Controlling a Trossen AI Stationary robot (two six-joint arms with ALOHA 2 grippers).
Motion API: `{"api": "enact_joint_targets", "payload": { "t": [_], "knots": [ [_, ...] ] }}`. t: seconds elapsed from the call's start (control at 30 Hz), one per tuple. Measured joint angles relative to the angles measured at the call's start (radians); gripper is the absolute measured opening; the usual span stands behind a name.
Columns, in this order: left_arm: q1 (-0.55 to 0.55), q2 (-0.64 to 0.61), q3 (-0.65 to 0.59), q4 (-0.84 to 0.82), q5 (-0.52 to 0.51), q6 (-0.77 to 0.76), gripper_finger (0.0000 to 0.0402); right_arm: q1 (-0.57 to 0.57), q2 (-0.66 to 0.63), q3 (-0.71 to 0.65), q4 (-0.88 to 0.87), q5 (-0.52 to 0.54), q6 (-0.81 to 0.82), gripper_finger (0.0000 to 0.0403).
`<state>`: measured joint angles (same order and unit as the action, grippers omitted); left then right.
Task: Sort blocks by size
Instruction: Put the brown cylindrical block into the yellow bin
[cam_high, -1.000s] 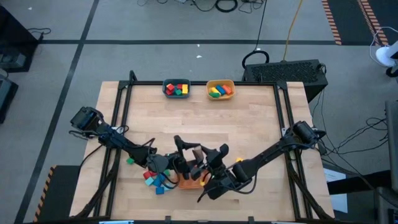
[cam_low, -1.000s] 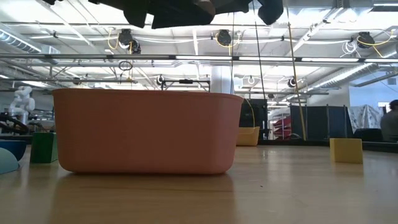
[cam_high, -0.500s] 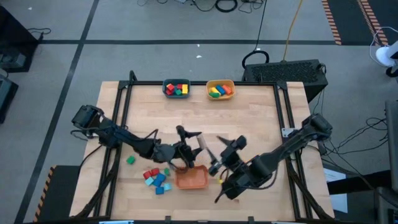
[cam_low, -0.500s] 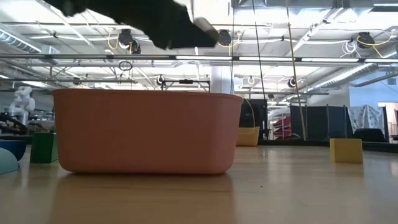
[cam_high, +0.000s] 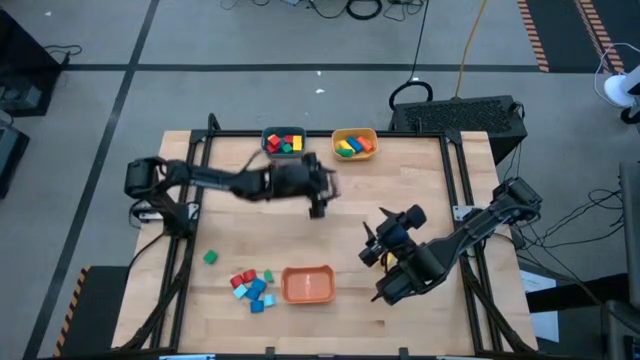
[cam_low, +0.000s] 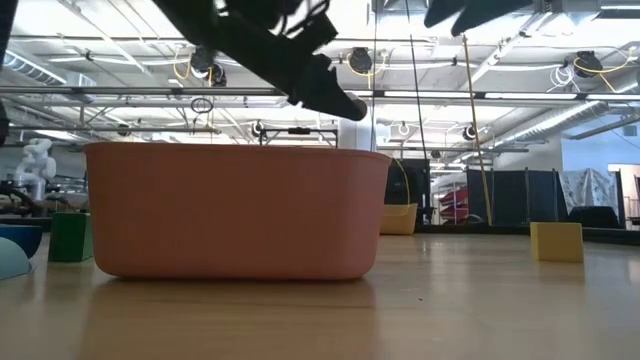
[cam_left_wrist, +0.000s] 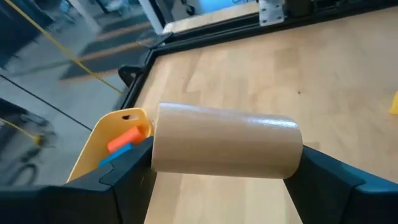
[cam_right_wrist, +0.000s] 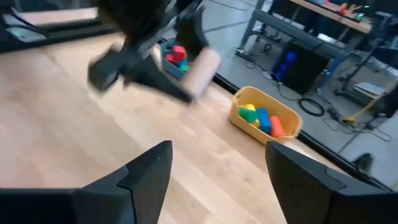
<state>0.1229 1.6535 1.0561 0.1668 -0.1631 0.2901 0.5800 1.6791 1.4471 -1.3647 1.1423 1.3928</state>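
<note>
A plain wood cylinder block is lifted over the table's far middle, with my left gripper shut on it. It is a little on the near side of the teal bowl and the yellow bowl, both holding coloured blocks. My right gripper hovers open and empty over the table's right half. An orange bowl stands near the front edge. Red and light blue blocks and a green cube lie left of the orange bowl. My left gripper pinches the wood cylinder between its two fingers, one finger on each flat end, so the cylinder spans the gap. The fingers slant down toward the table's right side. The cylinder is lifted clear of the table and lies roughly level.
A yellow cube rests on the table to the right of the orange bowl in the low view. Black frame rails run along the table's left and right sides. Bare wood shows between the far bowls and the orange bowl.
My left gripper has carried the wood cylinder from above the orange bowl toward the table's far edge, nearer the teal and yellow bowls, rolling its wrist on the way. My right gripper has drawn away from the orange bowl toward the table's right edge and risen a little.
</note>
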Motion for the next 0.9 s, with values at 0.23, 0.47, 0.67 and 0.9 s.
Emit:
{"api": "enact_joint_targets", "payload": {
  "t": [0.23, 0.47, 0.67, 0.9],
  "knots": [
    [0.25, 0.035, 0.162, -0.18, 0.339, 0.036, 0.03, -0.024, 0.0, -0.005, -0.184, -0.022, 0.087, 0.0242],
    [0.407, 0.173, 0.293, -0.254, 0.514, 0.031, 0.0301, -0.097, -0.008, -0.006, -0.206, -0.017, 0.012, 0.0242],
    [0.438, 0.36, 0.481, -0.387, 0.546, 0.036, 0.0301, -0.143, -0.034, -0.018, -0.208, -0.016, -0.032, 0.0242],
    [0.446, 0.527, 0.713, -0.514, 0.519, 0.029, 0.0301, -0.162, -0.087, -0.084, -0.208, -0.024, 0.023, 0.0242]
  ]
}}
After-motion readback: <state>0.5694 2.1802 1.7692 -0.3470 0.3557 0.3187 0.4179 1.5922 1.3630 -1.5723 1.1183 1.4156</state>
